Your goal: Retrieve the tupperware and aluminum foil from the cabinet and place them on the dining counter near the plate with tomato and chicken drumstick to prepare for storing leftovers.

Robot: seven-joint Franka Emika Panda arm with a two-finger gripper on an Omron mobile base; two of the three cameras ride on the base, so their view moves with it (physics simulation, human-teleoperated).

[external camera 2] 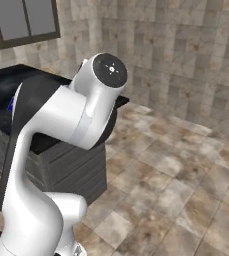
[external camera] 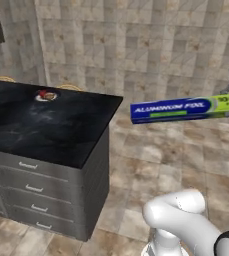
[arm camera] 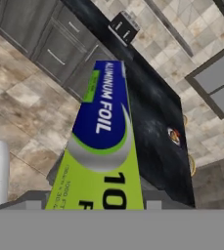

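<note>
Plate (external camera: pixel 45 96) on the dining counter's (external camera: pixel 61 135) far side; aluminum foil (external camera: pixel 178 109) aloft to its right.

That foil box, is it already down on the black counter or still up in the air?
In the air. The foil box is level above the tiled floor, beside the counter, not resting on it.

The black marbled dining counter (external camera: pixel 46 125) is seen from both base views, looking forward and down. It is viewed along the blue aluminum foil box (arm camera: pixel 103 141), close up, from the hand.

White glossy arm (external camera 2: pixel 61 120), rounded links, dark joint caps, black side panel.
</note>
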